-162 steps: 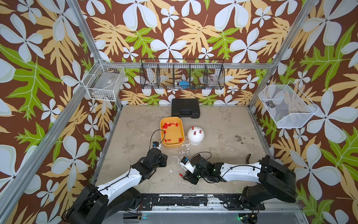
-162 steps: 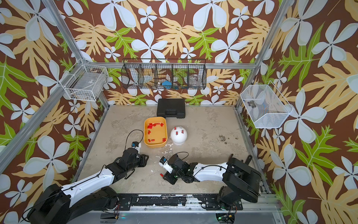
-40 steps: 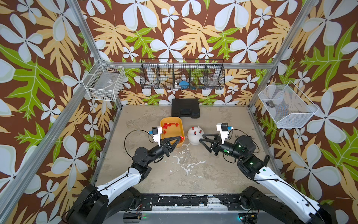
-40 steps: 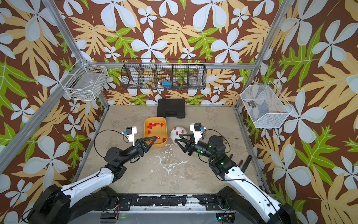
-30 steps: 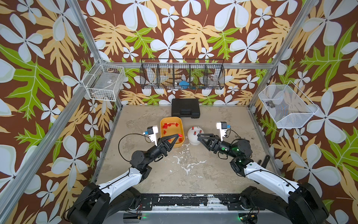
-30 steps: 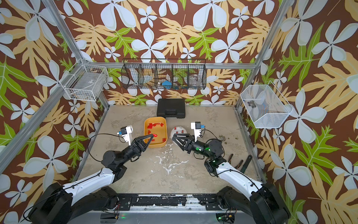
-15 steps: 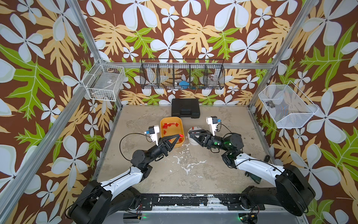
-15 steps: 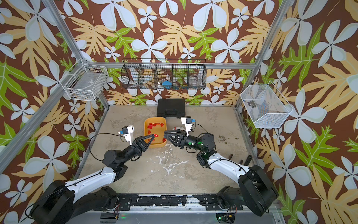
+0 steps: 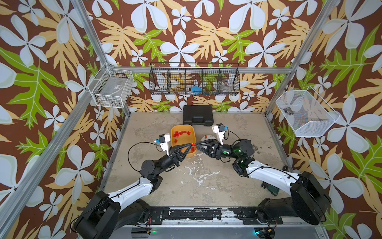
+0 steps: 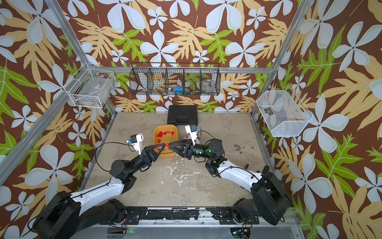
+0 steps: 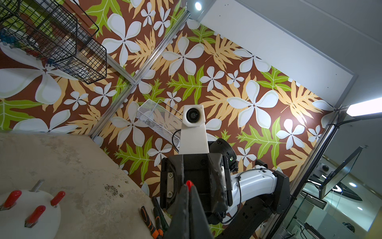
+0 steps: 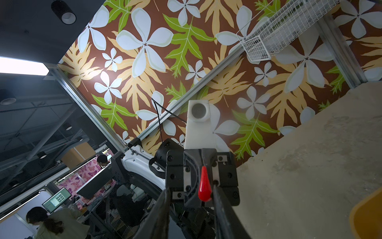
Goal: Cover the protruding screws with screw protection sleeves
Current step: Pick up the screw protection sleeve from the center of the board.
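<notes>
The left claw [image 9: 192,145] stays where it was half a second ago, raised over the near right corner of the orange tray [image 9: 182,125]. Its jaws are closed tight on one red sleeve [image 9: 193,144], which pokes out past the tip. In the left wrist view only the sleeve's end shows between the pressed fingers.

The right claw [image 9: 197,144] has changed most. A little over a second ago its tip hung over the white dome [image 9: 209,139], apart from the left claw. Now it has swung left across the dome and meets the left claw tip to tip. Its jaws, splayed wide earlier, are narrower but not closed. In the right wrist view the held sleeve sits between its fingers [image 12: 220,207], close to one and clear of the other. I cannot tell whether it touches.

The dome stands on the table [image 9: 206,186] just right of the tray, partly hidden behind the right claw in both top views. In the left wrist view three of its studs wear fitted sleeves [image 11: 12,198], and the fourth stud [image 11: 38,184] is bare. Loose sleeves [image 9: 179,134] lie in the tray's far half as before. A black case [image 9: 198,114] sits at the table's far edge.
</notes>
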